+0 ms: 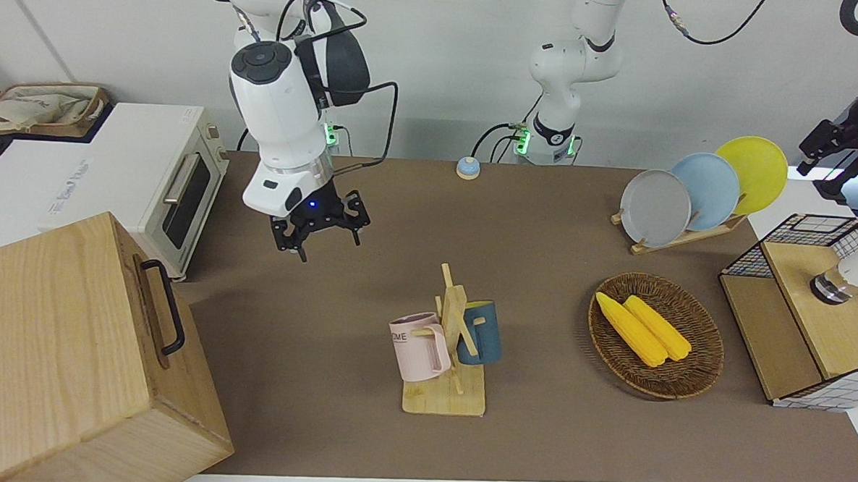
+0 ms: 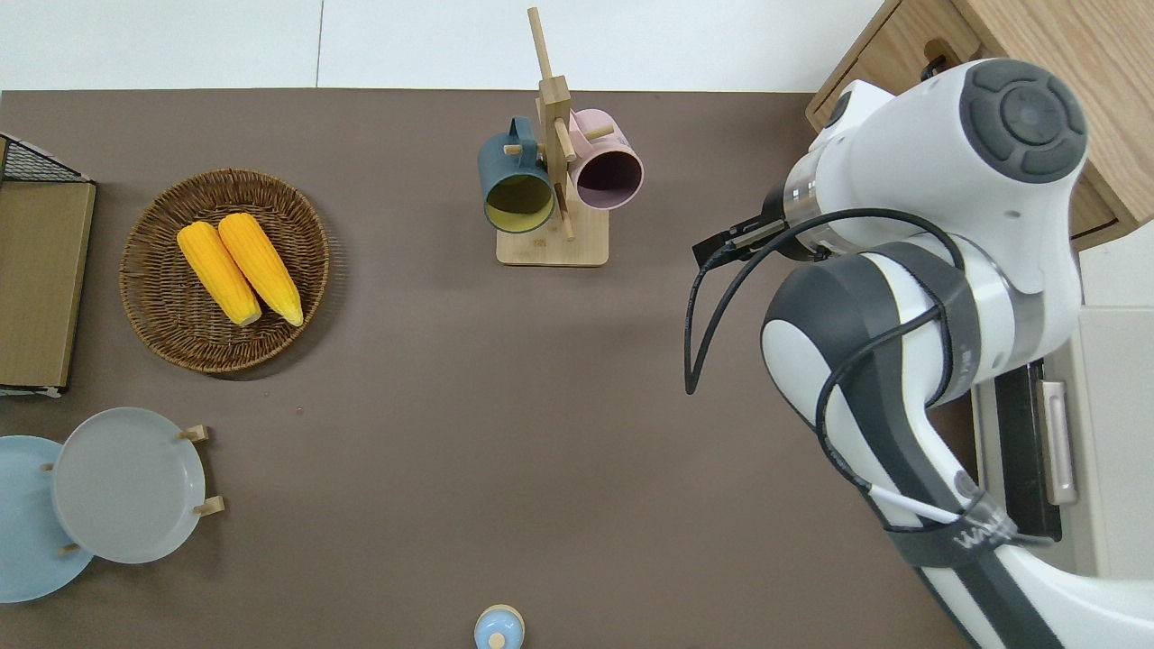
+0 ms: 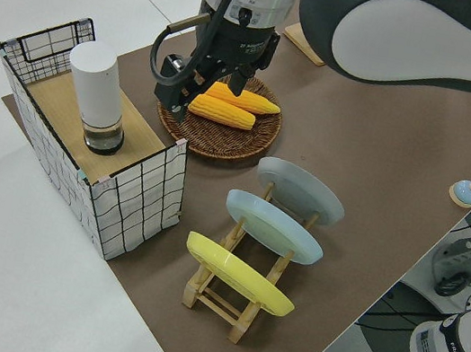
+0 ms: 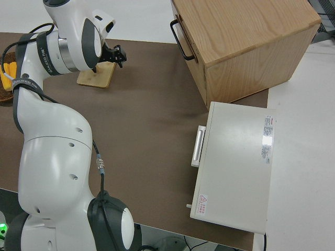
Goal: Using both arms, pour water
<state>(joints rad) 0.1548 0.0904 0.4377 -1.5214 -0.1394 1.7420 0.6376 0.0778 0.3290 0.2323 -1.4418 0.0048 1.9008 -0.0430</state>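
Observation:
My right gripper (image 1: 319,230) hangs open and empty over the brown table, between the wooden mug rack (image 1: 454,322) and the wooden box; the overhead view hides it under the arm's wrist. A pink mug (image 1: 417,345) and a blue mug (image 1: 484,334) hang on the rack. At the left arm's end, my left gripper (image 3: 184,92) hangs open in the air by the wire basket (image 3: 138,186). A white cylindrical bottle (image 3: 96,88) stands upright on a board in that basket. No water shows.
A white toaster oven (image 1: 178,186) and a large wooden box (image 1: 55,340) stand at the right arm's end. A wicker basket (image 1: 706,354) holds two corn cobs (image 1: 642,326). Three plates stand in a rack (image 1: 699,191). A small bell (image 1: 468,168) sits near the robots.

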